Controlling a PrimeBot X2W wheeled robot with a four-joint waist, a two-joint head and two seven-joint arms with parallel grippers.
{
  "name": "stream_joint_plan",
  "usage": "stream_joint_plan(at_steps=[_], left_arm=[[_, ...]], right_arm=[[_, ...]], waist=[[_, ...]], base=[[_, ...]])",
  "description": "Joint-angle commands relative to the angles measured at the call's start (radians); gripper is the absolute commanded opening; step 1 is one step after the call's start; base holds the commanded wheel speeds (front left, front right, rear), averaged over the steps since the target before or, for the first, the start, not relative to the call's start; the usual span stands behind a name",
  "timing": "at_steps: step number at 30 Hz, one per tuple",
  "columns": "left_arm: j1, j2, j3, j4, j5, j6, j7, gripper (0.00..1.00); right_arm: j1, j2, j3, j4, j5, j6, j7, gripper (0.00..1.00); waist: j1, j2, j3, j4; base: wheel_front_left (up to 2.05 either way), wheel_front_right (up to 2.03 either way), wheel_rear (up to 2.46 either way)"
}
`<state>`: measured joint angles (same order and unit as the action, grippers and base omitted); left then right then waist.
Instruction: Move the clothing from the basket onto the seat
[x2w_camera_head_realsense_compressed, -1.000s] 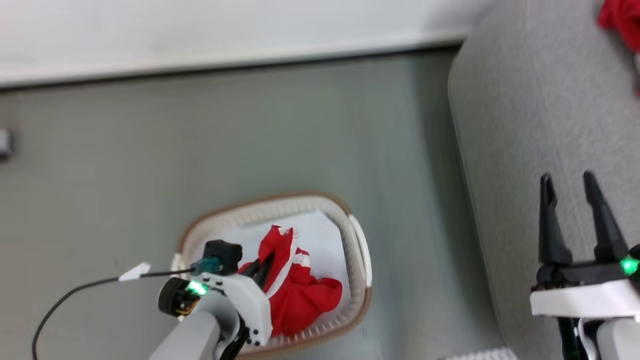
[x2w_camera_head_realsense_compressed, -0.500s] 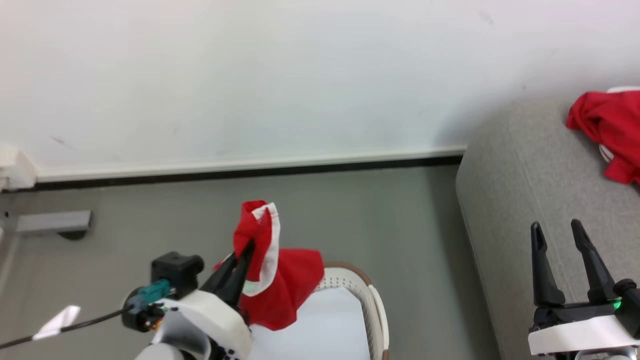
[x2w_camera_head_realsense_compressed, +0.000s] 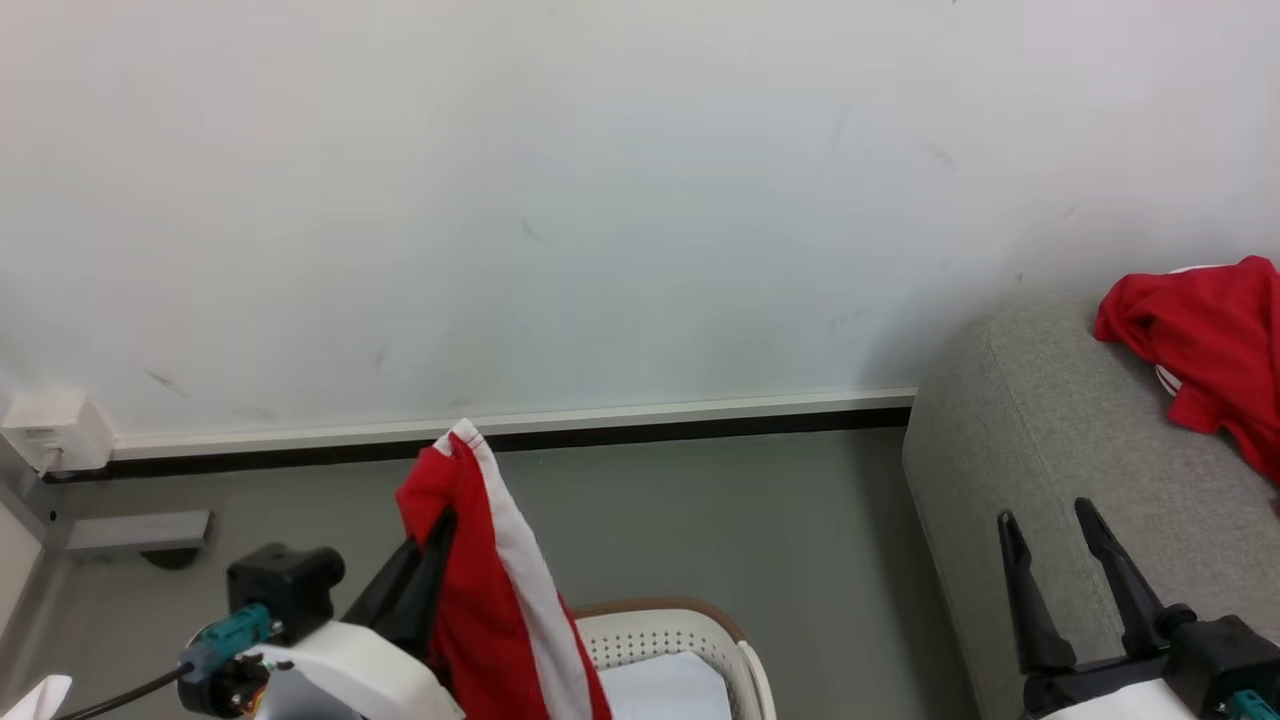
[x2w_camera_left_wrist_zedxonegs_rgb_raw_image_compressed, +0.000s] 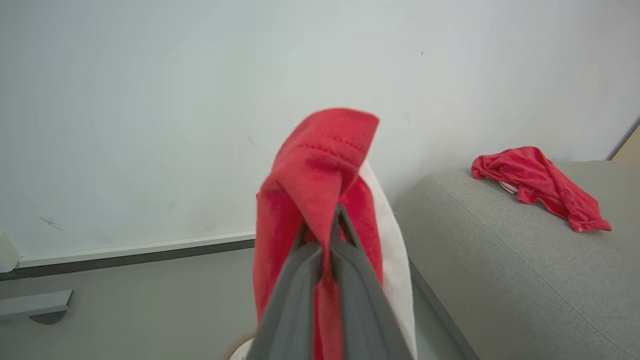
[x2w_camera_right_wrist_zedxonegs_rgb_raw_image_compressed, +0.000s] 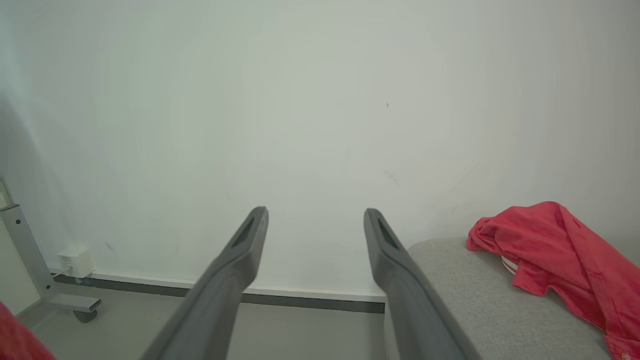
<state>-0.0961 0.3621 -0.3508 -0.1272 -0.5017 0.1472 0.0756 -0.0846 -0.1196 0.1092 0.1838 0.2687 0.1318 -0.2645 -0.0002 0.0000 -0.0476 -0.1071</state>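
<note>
The grey seat (x2w_camera_head_realsense_compressed: 1040, 470) takes up the right side, and one red garment (x2w_camera_head_realsense_compressed: 1200, 340) lies crumpled on its top, apparently its share of the task done. The basket (x2w_camera_head_realsense_compressed: 660, 630) sits on the floor (x2w_camera_head_realsense_compressed: 750, 520) left of the seat. Above its rim hangs the striped garment (x2w_camera_head_realsense_compressed: 490, 600), pinched tight at a fold by the left claw (x2w_camera_left_wrist_zedxonegs_rgb_raw_image_compressed: 324, 227), likely so it clears the rim. The right claw (x2w_camera_head_realsense_compressed: 1045, 512) stands wide and empty over the seat's edge.

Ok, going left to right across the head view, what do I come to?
wall box → left gripper, shut on a red and white garment → basket → right gripper, open → second red garment, lying on the sofa.
</note>
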Motion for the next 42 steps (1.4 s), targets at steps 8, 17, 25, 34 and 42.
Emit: stream_joint_plan(at_steps=[8,17,25,34,42], left_arm=[[0.015,0.011,-0.006,-0.016,-0.005,0.008,0.007,0.0],[-0.047,-0.012,-0.05,-0.046,0.011,-0.014,0.027,0.0],[-0.137,-0.064,-0.123,-0.047,0.03,-0.048,0.046,0.0],[-0.2,-0.138,-0.252,-0.066,0.027,-0.113,0.081,0.0],[-0.2,-0.163,-0.317,-0.131,-0.001,-0.148,0.118,0.0]], right_arm=[[0.015,0.001,0.054,-0.005,-0.025,-0.002,0.0,1.0],[-0.079,-0.036,0.323,-0.023,0.039,-0.002,0.0,1.0],[-0.214,-0.042,0.569,0.013,0.136,-0.002,0.002,1.0],[-0.305,-0.024,0.656,0.097,0.182,-0.002,0.001,1.0],[-0.319,-0.037,0.691,0.166,0.261,-0.002,0.006,0.0]], waist=[[0.0002,0.0,0.008,-0.005],[0.0002,0.0,0.023,-0.015],[0.0002,0.0,0.029,-0.012],[0.0002,0.0,0.029,-0.011],[0.0002,0.0,0.025,-0.018]], base=[[0.0,0.0,0.0],[0.0,0.0,0.0],[0.0,0.0,0.0],[0.0,0.0,0.0],[0.0,0.0,0.0]])
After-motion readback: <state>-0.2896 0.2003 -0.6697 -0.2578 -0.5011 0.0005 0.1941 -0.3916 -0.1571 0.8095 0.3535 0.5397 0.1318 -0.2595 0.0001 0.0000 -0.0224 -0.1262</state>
